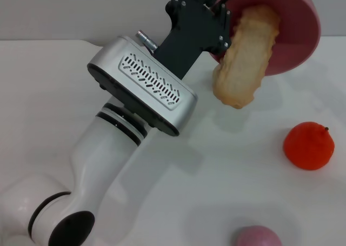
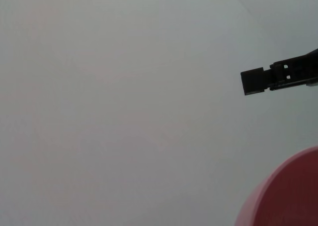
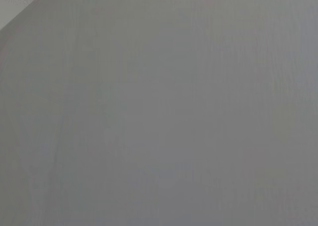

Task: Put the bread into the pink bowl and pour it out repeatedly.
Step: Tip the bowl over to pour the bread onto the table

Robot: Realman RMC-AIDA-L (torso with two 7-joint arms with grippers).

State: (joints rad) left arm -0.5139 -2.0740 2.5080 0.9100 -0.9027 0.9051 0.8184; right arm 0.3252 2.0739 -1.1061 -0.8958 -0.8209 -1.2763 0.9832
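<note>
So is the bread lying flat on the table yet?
No: the bread hangs half out of the tilted pink bowl, which the left gripper holds up.

My black left gripper (image 1: 220,27) holds the glossy pink bowl (image 1: 292,30). The bread (image 1: 246,59) shows its plain tan side. The fruit (image 1: 308,145) is orange-red. The table (image 1: 43,94) is white, the small rounded object (image 1: 257,236) perhaps dull pink.

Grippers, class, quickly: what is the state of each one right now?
Left gripper: shut on the rim of the pink bowl, tipped so the bread slides out.
Right gripper: not in view.
</note>
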